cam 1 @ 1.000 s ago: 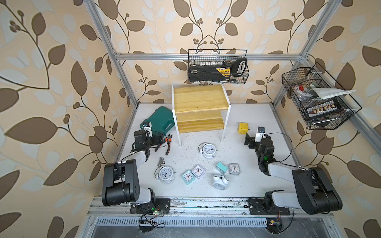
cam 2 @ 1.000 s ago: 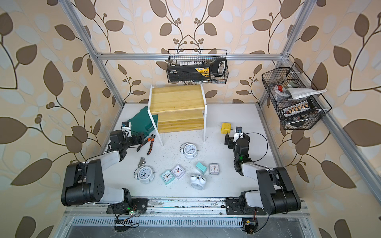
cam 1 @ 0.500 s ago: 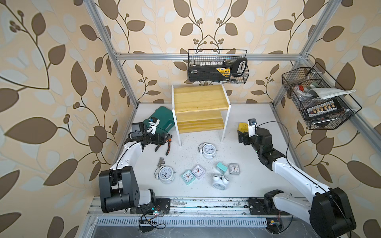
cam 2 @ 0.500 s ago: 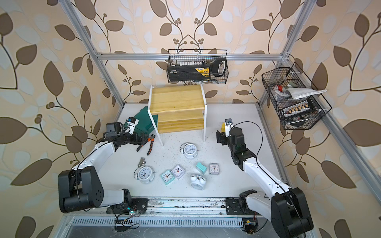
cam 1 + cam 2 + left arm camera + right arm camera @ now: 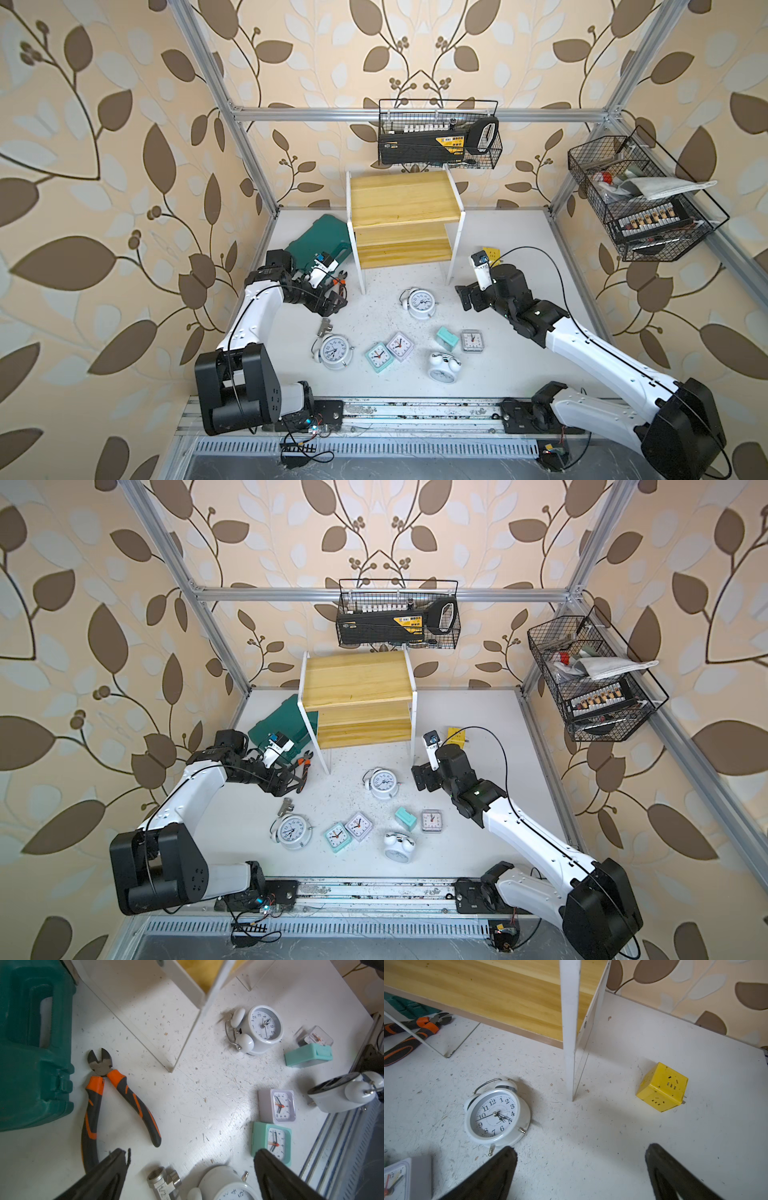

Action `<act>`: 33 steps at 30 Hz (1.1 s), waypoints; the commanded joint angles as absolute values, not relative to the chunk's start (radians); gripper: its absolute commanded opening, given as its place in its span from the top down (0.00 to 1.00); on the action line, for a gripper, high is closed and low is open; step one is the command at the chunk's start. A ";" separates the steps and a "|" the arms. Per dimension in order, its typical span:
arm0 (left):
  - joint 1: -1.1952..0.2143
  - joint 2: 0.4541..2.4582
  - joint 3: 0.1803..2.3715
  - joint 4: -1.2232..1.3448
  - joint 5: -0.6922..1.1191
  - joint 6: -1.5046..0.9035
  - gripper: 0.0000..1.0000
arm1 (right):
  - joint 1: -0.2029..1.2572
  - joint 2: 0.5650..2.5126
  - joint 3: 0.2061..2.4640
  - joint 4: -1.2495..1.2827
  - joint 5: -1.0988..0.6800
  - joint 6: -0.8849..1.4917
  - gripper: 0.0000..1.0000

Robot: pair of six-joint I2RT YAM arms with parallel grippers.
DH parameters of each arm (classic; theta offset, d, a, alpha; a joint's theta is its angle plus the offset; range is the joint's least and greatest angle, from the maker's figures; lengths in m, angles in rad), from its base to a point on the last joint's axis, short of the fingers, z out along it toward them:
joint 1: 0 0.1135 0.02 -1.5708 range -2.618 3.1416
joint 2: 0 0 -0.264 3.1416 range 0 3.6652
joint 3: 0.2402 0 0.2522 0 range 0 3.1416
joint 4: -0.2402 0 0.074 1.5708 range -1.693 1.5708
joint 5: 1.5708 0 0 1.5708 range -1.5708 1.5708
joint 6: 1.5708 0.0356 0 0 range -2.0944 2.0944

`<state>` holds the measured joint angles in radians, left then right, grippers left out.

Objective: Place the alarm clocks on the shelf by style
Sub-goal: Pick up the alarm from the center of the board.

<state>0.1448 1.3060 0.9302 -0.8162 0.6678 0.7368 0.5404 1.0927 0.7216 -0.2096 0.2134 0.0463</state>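
- Bright, even daylight in both top views; wide-angle bending at their edges.
- Right wrist view: the shelf (image 5: pixel 569 1022) casts a soft shadow.
- Left wrist view: pale glare on the table (image 5: pixel 239 1109).

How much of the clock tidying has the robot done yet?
Nothing is done yet: the shelf is bare. Nothing is in hand: the left gripper and right gripper are both open and empty. Left to do: all seven, three round white clocks and four small square clocks, lying on the table.
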 commanded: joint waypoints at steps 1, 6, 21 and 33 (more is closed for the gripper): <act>0.144 1.266 0.948 -0.950 0.715 0.877 0.01 | 0.570 1.081 0.758 -0.256 0.244 0.085 0.01; 0.058 1.270 0.944 -0.979 0.665 0.869 0.01 | 0.609 1.085 0.773 -0.290 0.243 0.137 0.01; -0.400 1.327 0.904 -0.879 0.418 0.544 0.01 | 0.675 1.045 0.752 -0.353 0.287 0.202 0.01; -0.706 1.429 0.834 -0.783 0.160 0.422 0.01 | 0.695 1.026 0.719 -0.358 0.306 0.227 0.01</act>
<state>-0.6647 1.4132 0.8497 -0.8043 0.2451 0.4660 0.6872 1.0439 0.7403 -0.3500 0.2848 0.2092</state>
